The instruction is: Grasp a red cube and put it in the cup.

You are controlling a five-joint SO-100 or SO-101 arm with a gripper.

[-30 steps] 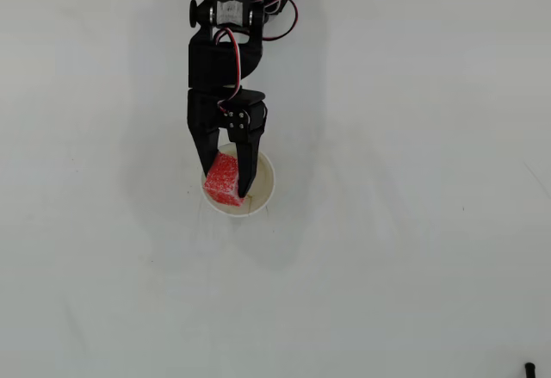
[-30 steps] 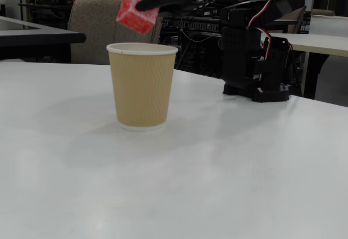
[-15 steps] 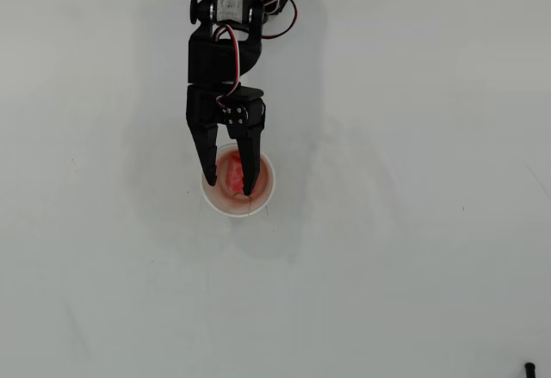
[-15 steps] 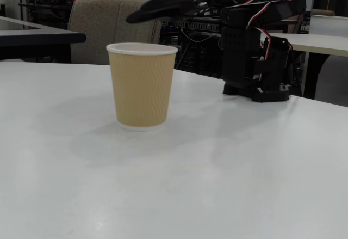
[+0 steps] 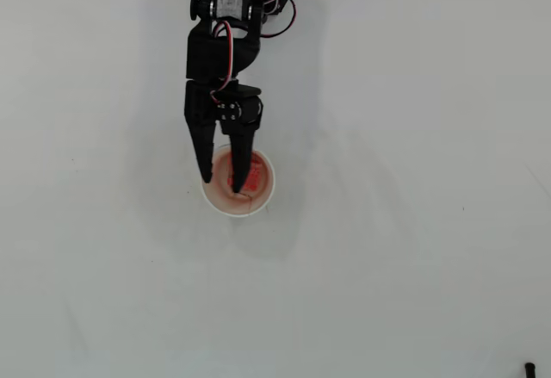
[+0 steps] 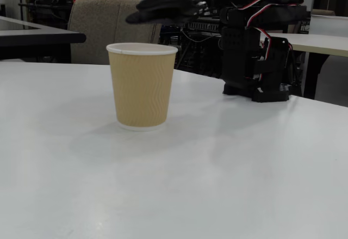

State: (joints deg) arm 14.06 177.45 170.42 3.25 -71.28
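white table point(image 5: 413, 249); end effector point(image 5: 221, 182) half-hides red cube point(image 5: 252, 176).

I count one cup point(image 5: 262, 190), the single paper cup point(image 6: 142, 85) standing on one white table point(image 6: 217, 173). Inside it lies one red cube point(image 5: 252, 176), seen only from overhead. I have one arm point(image 5: 220, 51) and one pincer point(image 5: 220, 184) with two fingers point(image 5: 203, 150). Behind the table in the fixed view stands one padded chair point(image 6: 89, 29)
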